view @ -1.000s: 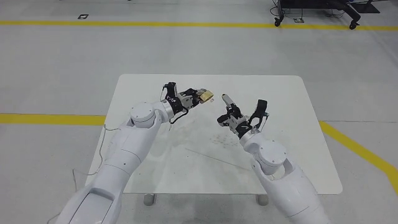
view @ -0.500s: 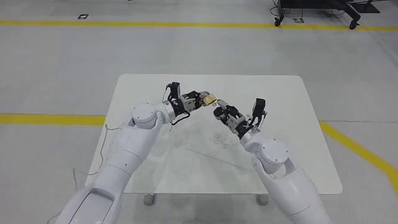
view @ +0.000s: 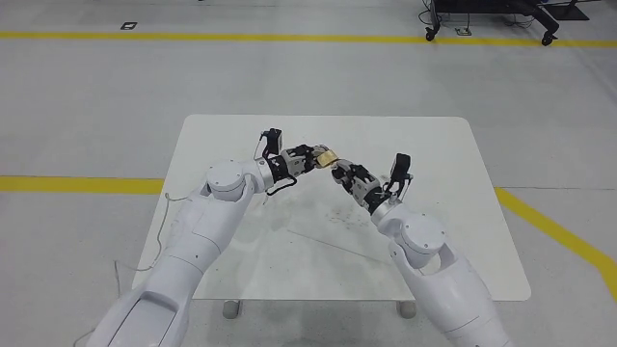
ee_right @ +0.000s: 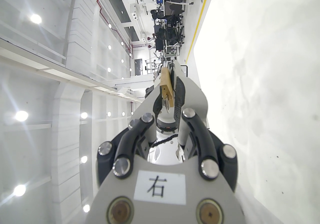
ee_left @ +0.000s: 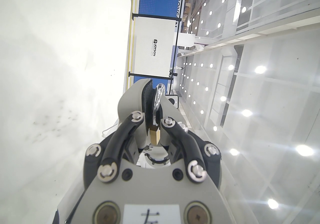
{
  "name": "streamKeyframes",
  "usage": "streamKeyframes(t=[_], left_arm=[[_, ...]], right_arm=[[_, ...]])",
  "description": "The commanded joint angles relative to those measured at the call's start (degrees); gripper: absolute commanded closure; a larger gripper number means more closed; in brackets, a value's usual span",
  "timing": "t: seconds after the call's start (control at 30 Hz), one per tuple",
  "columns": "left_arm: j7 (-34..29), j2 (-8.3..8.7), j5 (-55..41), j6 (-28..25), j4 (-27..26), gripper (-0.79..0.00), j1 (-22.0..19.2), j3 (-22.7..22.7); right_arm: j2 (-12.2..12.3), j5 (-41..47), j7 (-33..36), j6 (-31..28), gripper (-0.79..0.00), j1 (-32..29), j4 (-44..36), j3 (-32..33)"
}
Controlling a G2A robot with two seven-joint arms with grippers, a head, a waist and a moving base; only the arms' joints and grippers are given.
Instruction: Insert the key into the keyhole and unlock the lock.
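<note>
Left gripper [view: 307, 157] is clamped on the brass lock [view: 326, 158], up over the middle of the table [view: 241, 135], a bit toward its far edge. The key [ee_right: 166, 107] sits against the lock's end, between the closing fingers of the right gripper [view: 343, 172]. Can't tell how deep. Both hang well inside the table's edges, with tabletop stretching out on every side.

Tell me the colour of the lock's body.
Brass yellow. The lock shows best in the right wrist view.
</note>
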Motion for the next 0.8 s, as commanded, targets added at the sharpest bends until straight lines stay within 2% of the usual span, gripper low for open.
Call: streamKeyframes(t=[0.0, 0.17, 0.27, 0.37, 0.47, 0.77], left_arm=[[-0.1, 0.01, 0.1, -0.2, 0.0, 0.000, 0.0, 0.0], [-0.4, 0.01, 0.2, -0.6, -0.1, 0.000, 0.0, 0.1], [-0.4, 0.06, 0.7, -2.3, -0.6, 0.000, 0.1, 0.0], [-0.7, 0.14, 1.6, -4.3, -1.2, 0.000, 0.3, 0.1], [-1.0, 0.21, 2.0, -5.4, -1.5, 0.000, 0.6, 0.1], [-0.5, 0.36, 3.0, -6.3, -1.7, 0.000, 0.6, 0.0]], right_arm=[[0.0, 0.7, 0.3, 0.2, 0.000, 0.0, 0.1, 0.2], [-0.2, 3.2, 0.5, 1.3, 0.000, 0.0, 0.4, 0.4], [-0.5, 8.1, 1.6, 2.5, 0.000, 0.2, 1.0, 0.6], [-0.9, 19.1, 7.3, 5.1, 0.000, 0.9, 3.3, 1.7], [-1.1, 26.0, 10.4, 7.2, 0.000, 2.2, 6.7, 3.2], [-1.0, 36.2, 18.6, 11.0, 0.000, 3.6, 11.5, 5.5]])
